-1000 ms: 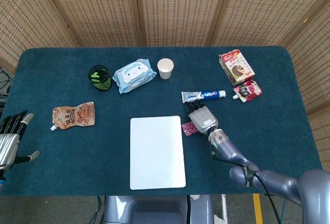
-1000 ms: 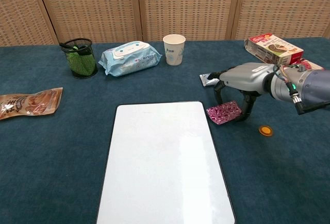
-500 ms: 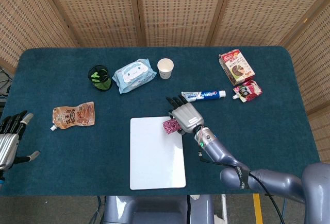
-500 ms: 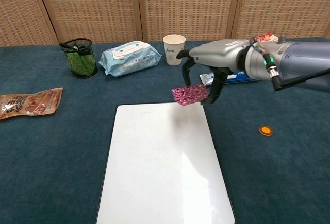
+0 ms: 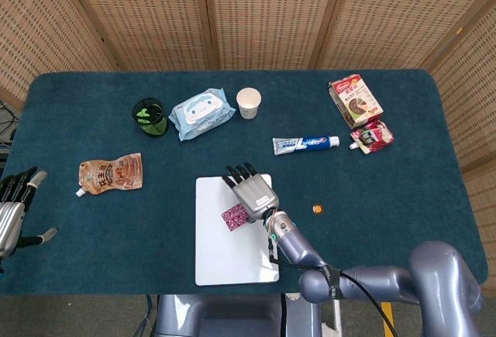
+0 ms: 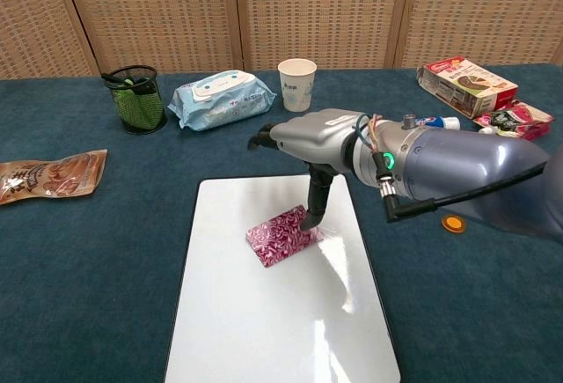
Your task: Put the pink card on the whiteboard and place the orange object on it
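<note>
I had my right hand (image 6: 310, 150) over the middle of the whiteboard (image 6: 281, 330), near the centre of the chest view, open, with the pink card (image 6: 281, 237) released and a downward-pointing finger at its right edge. The card lay low against the board's upper half, tilted; I could not tell whether it was fully flat on the surface. In the head view the same hand (image 5: 252, 194) covered the board's (image 5: 225, 263) upper right part, fingers pointing toward the top of the frame, and the card (image 5: 233, 218) showed just left of and below the palm. The orange object (image 6: 454, 223) sat on the blue cloth at the right of the chest view, well apart from the board and untouched; in the head view it (image 5: 317, 209) lay right of the board's edge. My left hand (image 5: 15, 205) rested at the far left edge of the head view, off the table's corner, holding nothing with its fingers spread. Along the far side of the table I could see a green mesh cup (image 6: 135, 98), a pack of wet wipes (image 6: 220, 98), a paper cup (image 6: 297, 84), a toothpaste tube (image 5: 305, 144), a red snack box (image 6: 465, 83) and a small red pouch (image 6: 519, 118). A brown pouch (image 6: 51, 175) lay at the left.
</note>
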You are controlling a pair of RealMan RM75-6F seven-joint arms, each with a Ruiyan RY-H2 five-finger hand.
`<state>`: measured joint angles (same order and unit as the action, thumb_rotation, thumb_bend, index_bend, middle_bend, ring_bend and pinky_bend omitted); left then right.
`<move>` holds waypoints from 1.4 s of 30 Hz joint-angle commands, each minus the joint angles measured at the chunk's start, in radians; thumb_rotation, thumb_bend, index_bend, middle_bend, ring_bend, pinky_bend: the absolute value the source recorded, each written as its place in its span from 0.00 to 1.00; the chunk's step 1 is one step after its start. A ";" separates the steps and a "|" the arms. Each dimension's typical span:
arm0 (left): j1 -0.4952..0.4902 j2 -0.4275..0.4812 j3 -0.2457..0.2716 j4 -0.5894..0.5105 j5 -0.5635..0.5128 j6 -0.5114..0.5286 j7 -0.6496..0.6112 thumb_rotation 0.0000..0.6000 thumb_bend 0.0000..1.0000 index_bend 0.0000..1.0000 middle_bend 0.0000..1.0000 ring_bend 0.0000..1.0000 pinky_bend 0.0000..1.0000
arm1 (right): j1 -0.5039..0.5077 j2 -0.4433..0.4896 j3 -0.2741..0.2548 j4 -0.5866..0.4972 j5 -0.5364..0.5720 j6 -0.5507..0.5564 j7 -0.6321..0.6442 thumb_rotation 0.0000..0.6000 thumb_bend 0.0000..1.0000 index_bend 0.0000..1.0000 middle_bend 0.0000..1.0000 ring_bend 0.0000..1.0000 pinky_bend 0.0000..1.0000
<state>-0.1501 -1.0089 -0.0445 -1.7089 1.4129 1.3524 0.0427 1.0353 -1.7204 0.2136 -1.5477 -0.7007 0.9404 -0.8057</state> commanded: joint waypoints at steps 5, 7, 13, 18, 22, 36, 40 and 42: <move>-0.001 0.001 0.003 0.003 0.006 -0.001 -0.005 1.00 0.00 0.00 0.00 0.00 0.00 | -0.010 0.119 -0.015 -0.158 0.021 0.048 -0.041 1.00 0.00 0.02 0.00 0.00 0.00; 0.000 0.000 0.004 0.002 0.008 0.001 -0.004 1.00 0.00 0.00 0.00 0.00 0.00 | -0.031 0.166 -0.028 -0.192 -0.029 0.071 -0.028 1.00 0.07 0.12 0.00 0.00 0.00; -0.002 -0.004 0.007 -0.003 0.016 0.003 0.012 1.00 0.00 0.00 0.00 0.00 0.00 | -0.124 0.286 -0.098 -0.181 -0.146 0.097 0.077 1.00 0.26 0.36 0.00 0.00 0.00; -0.001 -0.008 0.010 -0.008 0.021 0.006 0.027 1.00 0.00 0.00 0.00 0.00 0.00 | -0.198 0.339 -0.154 -0.117 -0.212 0.074 0.205 1.00 0.26 0.39 0.00 0.00 0.00; -0.003 -0.011 0.011 -0.010 0.020 0.003 0.037 1.00 0.00 0.00 0.00 0.00 0.00 | -0.243 0.356 -0.184 -0.094 -0.263 0.070 0.287 1.00 0.26 0.39 0.00 0.00 0.00; -0.005 -0.019 0.016 -0.017 0.025 0.005 0.062 1.00 0.00 0.00 0.00 0.00 0.00 | -0.317 0.295 -0.238 0.036 -0.353 0.032 0.400 1.00 0.33 0.39 0.00 0.00 0.00; -0.003 -0.020 0.016 -0.017 0.026 0.007 0.062 1.00 0.00 0.00 0.00 0.00 0.00 | -0.321 0.275 -0.239 0.069 -0.358 0.019 0.397 1.00 0.34 0.39 0.00 0.00 0.00; -0.004 -0.020 0.017 -0.017 0.026 0.007 0.062 1.00 0.00 0.00 0.00 0.00 0.00 | -0.323 0.269 -0.239 0.078 -0.359 0.015 0.395 1.00 0.34 0.39 0.00 0.00 0.00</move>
<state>-0.1538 -1.0288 -0.0277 -1.7261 1.4391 1.3595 0.1049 0.7141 -1.4484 -0.0249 -1.4722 -1.0585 0.9580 -0.4096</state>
